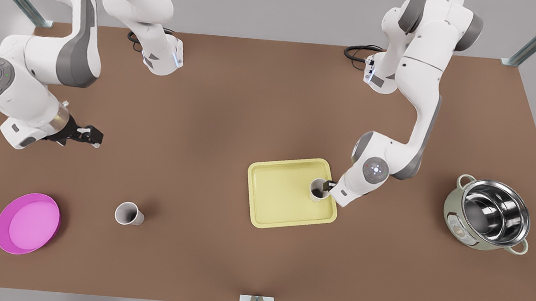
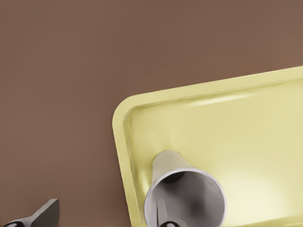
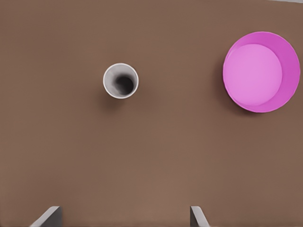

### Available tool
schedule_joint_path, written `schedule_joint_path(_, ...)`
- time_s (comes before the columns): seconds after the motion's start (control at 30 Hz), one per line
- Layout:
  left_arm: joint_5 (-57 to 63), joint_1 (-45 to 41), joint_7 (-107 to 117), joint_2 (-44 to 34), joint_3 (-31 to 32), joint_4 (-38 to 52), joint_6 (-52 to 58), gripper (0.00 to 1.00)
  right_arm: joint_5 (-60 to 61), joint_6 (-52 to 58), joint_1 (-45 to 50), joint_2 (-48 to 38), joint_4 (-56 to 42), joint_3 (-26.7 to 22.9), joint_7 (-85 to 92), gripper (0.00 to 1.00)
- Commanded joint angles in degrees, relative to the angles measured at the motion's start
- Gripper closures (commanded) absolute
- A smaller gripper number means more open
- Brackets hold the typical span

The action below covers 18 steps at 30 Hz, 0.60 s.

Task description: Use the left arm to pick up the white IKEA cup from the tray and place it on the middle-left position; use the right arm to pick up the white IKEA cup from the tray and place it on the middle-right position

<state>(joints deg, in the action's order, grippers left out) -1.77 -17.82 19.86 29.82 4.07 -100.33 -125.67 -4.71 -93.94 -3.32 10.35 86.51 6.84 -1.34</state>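
White cups, one on the tray, one off it

One white tapered cup (image 1: pixel 319 190) stands upright on the pale yellow, low-rimmed rectangular tray (image 1: pixel 277 209), its wall between the left gripper's (image 1: pixel 328 185) spread fingers. The second white cup (image 1: pixel 128 214) stands upright, well apart from the right gripper (image 1: pixel 96 136).

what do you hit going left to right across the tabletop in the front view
magenta dish → right gripper → white cup on the bare table → yellow tray → white cup on the tray, left gripper at its rim → steel pot
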Motion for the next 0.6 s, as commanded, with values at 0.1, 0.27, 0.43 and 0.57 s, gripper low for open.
schedule_joint_path(0.1,-0.3,-0.5,6.9,1.4,0.1,-0.5,-3.5,0.0,0.2,-0.2,-0.1,0.7,-0.1,-0.2,1.2,0.0)
schedule_joint_path(0.27,-0.5,-0.8,7.0,4.0,0.4,-0.4,-7.4,0.0,0.3,-0.3,-1.1,1.6,-0.2,-0.1,1.2,0.0)
schedule_joint_path(0.43,-0.6,-2.0,8.3,4.4,0.5,0.0,-8.2,0.57,0.3,-0.3,-1.2,2.4,-0.2,-0.1,1.2,0.0)
schedule_joint_path(0.57,-0.6,-2.0,8.3,4.4,0.5,0.1,-8.2,0.87,0.4,-0.3,-1.2,2.3,-0.4,-0.1,1.2,0.0)
